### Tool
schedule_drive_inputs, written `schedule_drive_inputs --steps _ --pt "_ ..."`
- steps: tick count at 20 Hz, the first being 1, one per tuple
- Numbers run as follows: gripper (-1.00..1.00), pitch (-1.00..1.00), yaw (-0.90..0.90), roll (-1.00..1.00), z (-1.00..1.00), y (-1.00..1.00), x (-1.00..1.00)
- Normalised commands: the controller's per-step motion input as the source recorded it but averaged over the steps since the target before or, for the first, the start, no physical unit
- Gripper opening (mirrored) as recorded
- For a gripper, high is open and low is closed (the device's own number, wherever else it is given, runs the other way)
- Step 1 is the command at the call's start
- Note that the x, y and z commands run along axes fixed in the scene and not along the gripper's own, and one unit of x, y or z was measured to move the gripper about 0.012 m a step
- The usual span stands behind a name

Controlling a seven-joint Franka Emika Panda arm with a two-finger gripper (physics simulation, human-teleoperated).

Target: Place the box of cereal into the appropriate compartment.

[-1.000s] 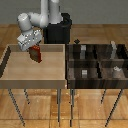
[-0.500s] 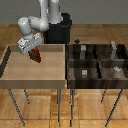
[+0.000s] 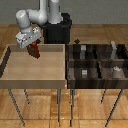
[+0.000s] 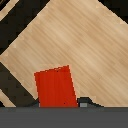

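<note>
The box of cereal (image 3: 34,50) is a small dark-red box hanging tilted above the back left part of the light-wood tray (image 3: 35,80). My gripper (image 3: 31,44) is shut on its top and holds it off the tray floor. In the wrist view the box of cereal (image 4: 55,88) shows bright red against the pale wood, with a dark finger (image 4: 86,101) at its side. The appropriate compartment (image 3: 116,56) is the back cell at the exterior view's right of the dark bin, with a tall pale-grey block (image 3: 114,48) in it. It lies far from the gripper.
The dark four-cell bin (image 3: 98,62) stands beside the tray on thin legs. Grey objects sit in its other cells. The robot's black base (image 3: 60,30) is behind the tray, whose raised walls ring the floor.
The gripper has risen a little with the box of cereal and drifted slightly toward the exterior view's left. The bin is unchanged.
</note>
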Motion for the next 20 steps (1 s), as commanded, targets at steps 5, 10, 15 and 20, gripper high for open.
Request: schedule_drive_inputs --steps 5,10,15,20 --pt "-1.0 0.0 0.0 0.0 1.0 0.0 0.0" --pt "-1.0 0.0 0.0 0.0 0.2 0.5 0.0" --pt "-1.0 0.0 0.0 0.0 0.0 1.0 0.0" --pt "-1.0 0.0 0.0 0.0 0.0 1.0 0.0"
